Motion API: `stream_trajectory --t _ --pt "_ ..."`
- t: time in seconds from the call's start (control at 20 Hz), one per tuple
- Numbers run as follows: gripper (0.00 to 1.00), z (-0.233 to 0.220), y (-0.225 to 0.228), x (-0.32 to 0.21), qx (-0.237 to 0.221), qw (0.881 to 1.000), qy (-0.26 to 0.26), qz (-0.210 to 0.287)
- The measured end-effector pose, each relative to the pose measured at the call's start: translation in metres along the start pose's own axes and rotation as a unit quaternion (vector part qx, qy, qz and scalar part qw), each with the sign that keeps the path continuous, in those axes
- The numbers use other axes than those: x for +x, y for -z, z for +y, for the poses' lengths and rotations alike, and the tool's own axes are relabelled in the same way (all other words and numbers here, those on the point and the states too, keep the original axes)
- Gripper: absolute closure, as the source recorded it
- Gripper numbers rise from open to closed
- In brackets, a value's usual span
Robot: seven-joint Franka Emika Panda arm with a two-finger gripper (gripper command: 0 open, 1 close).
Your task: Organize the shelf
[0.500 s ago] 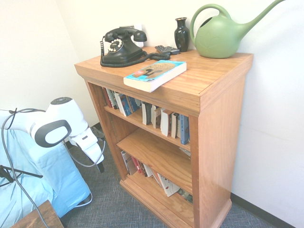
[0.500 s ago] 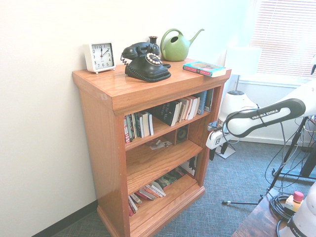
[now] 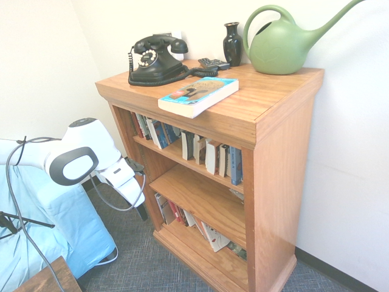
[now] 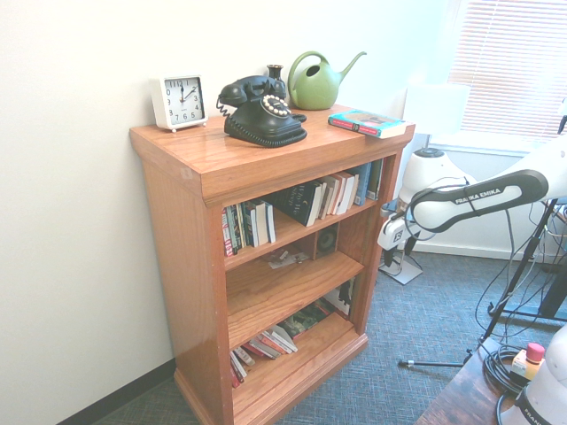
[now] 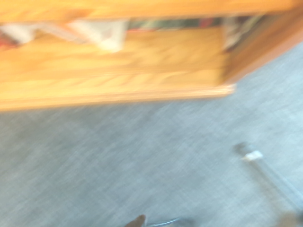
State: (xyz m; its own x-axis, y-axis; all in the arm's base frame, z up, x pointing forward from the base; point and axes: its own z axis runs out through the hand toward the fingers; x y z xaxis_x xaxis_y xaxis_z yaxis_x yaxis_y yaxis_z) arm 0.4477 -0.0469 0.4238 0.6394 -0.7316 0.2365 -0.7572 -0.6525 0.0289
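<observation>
The honey-brown wooden shelf (image 3: 267,158), a three-tier bookcase with a thick overhanging top, stands on grey carpet against a white wall. On its top, toward the wall, sits a green plastic watering can (image 3: 281,45) with a long spout; beside the can stands a small dark vase (image 3: 232,42), and next to that a black rotary telephone (image 3: 155,59) with a coiled cord. A thick paperback book with a turquoise cover (image 3: 198,95) lies flat at the front edge of the top, slightly overhanging it. In the second exterior view a small white square alarm clock (image 4: 179,101) stands on the top at the end farthest from the watering can. The upper tier holds a row of upright books (image 3: 194,146), some leaning; the middle tier is mostly bare wood, and more books (image 3: 182,216) lean or lie on the bottom tier. The white arm's gripper (image 3: 141,210) hangs low beside the shelf's side panel, level with the lower tiers, pointing steeply down at the carpet and apart from the wood; its jaws stand spread and hold nothing. The blurred wrist view shows the shelf's base and carpet.
</observation>
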Motion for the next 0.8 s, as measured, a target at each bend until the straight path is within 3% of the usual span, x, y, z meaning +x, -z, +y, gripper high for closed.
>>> stream_trajectory --t 0.15,0.3,0.55,0.8 --pt "0.00 0.010 0.024 0.025 -0.040 0.996 -0.005 0.074" --pt "0.00 0.012 0.062 0.049 -0.083 0.986 -0.003 0.147" --pt "0.00 0.010 0.109 0.069 -0.149 0.955 0.010 0.256" --pt "0.00 -0.008 0.133 0.059 -0.209 0.916 0.029 0.341"
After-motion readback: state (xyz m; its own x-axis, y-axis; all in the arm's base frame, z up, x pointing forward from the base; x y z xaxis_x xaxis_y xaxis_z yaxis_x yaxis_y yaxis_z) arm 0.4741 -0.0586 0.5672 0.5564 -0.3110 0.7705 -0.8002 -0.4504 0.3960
